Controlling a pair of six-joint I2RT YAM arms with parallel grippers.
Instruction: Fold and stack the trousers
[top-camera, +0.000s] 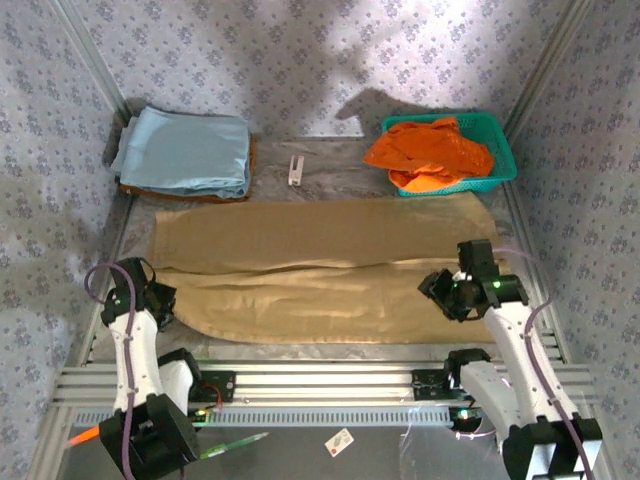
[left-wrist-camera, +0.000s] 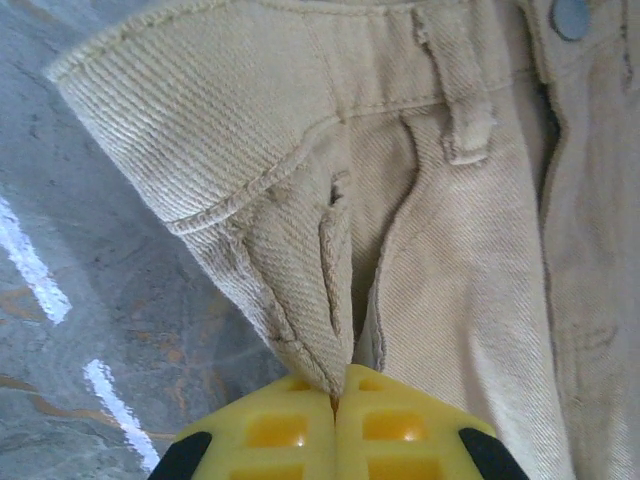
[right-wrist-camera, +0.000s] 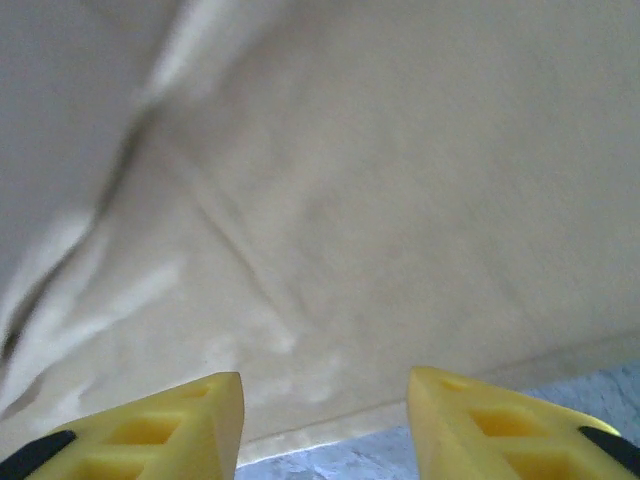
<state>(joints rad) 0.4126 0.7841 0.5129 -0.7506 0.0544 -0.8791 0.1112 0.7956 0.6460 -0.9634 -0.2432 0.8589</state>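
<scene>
From above, the trousers (top-camera: 320, 270) lie spread flat across the middle of the frame on the grey marbled surface (top-camera: 340, 175). They are tan, with the waist toward the left and the legs running to the right.

My left gripper (top-camera: 158, 298) sits at the left edge of the cloth. In its wrist view its yellow fingers (left-wrist-camera: 290, 430) are pressed together, pinching a fold of the trousers (left-wrist-camera: 420, 250) just beside the waistband and a belt loop.

My right gripper (top-camera: 447, 290) is at the right end of the legs. In its wrist view that gripper (right-wrist-camera: 325, 395) is spread, with nothing between the fingers, and tan fabric (right-wrist-camera: 380, 200) lies beyond, its edge along the lower frame.

At upper right, a teal basket (top-camera: 503, 152) holds a crumpled orange garment (top-camera: 430, 150) that spills over its left rim. At upper left lies a folded light blue cloth (top-camera: 185, 150).
</scene>
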